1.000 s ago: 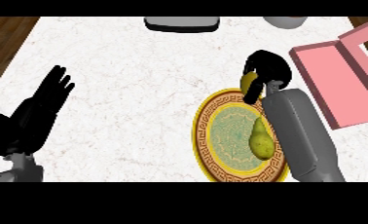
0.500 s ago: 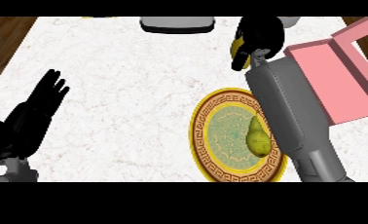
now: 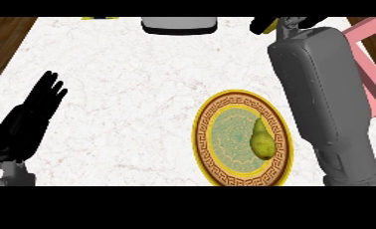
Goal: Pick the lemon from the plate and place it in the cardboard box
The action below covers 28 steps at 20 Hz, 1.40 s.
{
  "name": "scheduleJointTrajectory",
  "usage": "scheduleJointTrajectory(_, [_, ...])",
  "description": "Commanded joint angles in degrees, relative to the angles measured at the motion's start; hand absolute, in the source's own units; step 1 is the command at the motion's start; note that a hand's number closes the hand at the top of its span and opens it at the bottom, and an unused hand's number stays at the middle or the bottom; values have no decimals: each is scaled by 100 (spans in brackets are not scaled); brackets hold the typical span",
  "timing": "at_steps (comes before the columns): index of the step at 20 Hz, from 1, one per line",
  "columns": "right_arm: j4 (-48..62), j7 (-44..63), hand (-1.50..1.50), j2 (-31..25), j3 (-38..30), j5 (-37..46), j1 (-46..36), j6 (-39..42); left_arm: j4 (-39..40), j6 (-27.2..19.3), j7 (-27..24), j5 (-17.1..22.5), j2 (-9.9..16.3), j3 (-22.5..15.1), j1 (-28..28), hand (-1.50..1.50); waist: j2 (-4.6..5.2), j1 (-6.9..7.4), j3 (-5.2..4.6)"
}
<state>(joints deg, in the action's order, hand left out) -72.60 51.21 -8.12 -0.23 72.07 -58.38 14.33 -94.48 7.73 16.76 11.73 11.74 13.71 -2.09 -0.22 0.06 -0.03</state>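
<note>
My right hand [image 3: 261, 25] is at the far edge of the view, lifted high, with its fingers curled round the lemon [image 3: 274, 24]; only a sliver of yellow shows between them. Its grey forearm [image 3: 323, 98] runs up the right side and covers most of the pink open box [image 3: 361, 58], whose wall shows at the right edge. The hand is just left of that box. The yellow-rimmed patterned plate [image 3: 220, 118] lies at lower centre right and holds a green-yellow pear [image 3: 263, 139]. My left hand [image 3: 33, 116] rests open at the lower left, fingers up.
A grey container [image 3: 180, 24] stands at the far edge of the white marble counter [image 3: 132, 83], with a small yellow item [image 3: 95, 18] left of it. Wooden floor [image 3: 11, 39] shows past the counter's left edge.
My right hand has risen and moved away from the plate toward the far right with the lemon, ending beside the pink box. The view has shifted. The left hand stayed put.
</note>
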Motion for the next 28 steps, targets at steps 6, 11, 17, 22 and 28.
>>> scheduleJointTrajectory(6, [139,79,150,-705,-492,232,-97,-182,-160,-218,125,-157,-190,-165,-52,0,25,37,3])
scheduleJointTrajectory(11, [-27,-298,150,-1234,-685,-6,114,399,-102,31,61,38,21,71,58,0,16,20,2])
scheduleJointTrajectory(17, [535,-1260,150,-1635,-930,-119,693,-648,-22,50,23,4,-9,11,-53,0,29,39,4])
scheduleJointTrajectory(22, [1125,-1485,150,-1512,-1043,-230,781,-1133,66,31,41,6,2,17,-240,0,30,40,3])
scheduleJointTrajectory(28, [2337,-2133,150,-1597,-1496,-634,802,-1777,96,69,-20,11,-1,37,-205,0,46,65,4])
